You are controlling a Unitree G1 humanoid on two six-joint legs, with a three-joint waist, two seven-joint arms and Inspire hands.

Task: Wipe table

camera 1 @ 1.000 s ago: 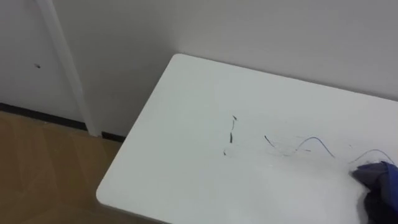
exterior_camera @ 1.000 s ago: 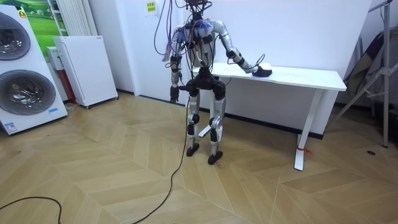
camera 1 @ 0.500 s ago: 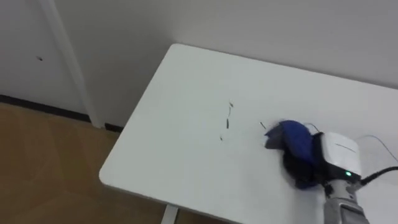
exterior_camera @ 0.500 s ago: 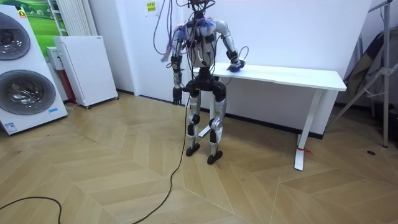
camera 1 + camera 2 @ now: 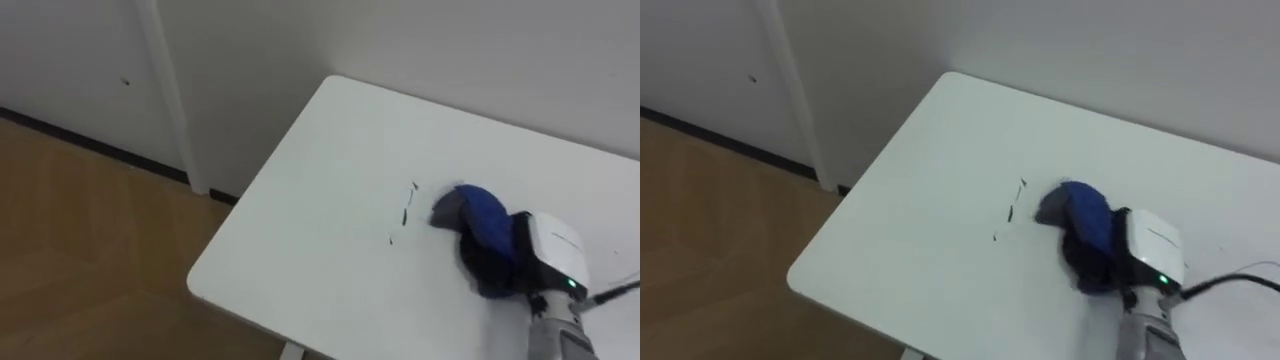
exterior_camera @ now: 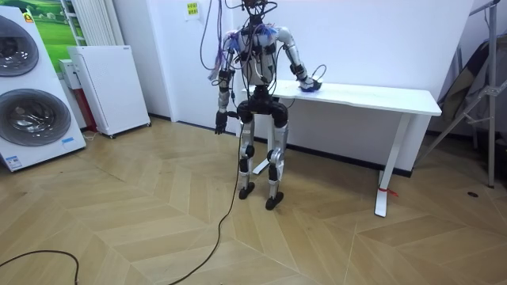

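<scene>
My right hand (image 5: 545,257) rests on the white table (image 5: 320,230), shut on a bunched blue cloth (image 5: 480,215) that is pressed to the tabletop. The cloth's leading edge lies just right of a few short dark pen marks (image 5: 405,212), close to them. The right eye view has the same cloth (image 5: 1080,215), hand (image 5: 1150,252) and marks (image 5: 1015,210). In the room view I stand at the table's (image 6: 380,96) left end, my right hand (image 6: 305,79) reaching onto it and my left hand (image 6: 219,127) hanging by my side.
The table stands against a white wall; its near corner (image 5: 200,285) and front edge drop to a wooden floor (image 5: 80,230). A white fridge (image 6: 107,87) and washing machines (image 6: 28,87) stand far to the room view's left. Folded stands (image 6: 475,95) lean beyond the table's other end.
My right hand has swept the cloth leftwards across the table, from the view's right edge over the blue scribble to beside the dark marks. The eye view itself has shifted.
</scene>
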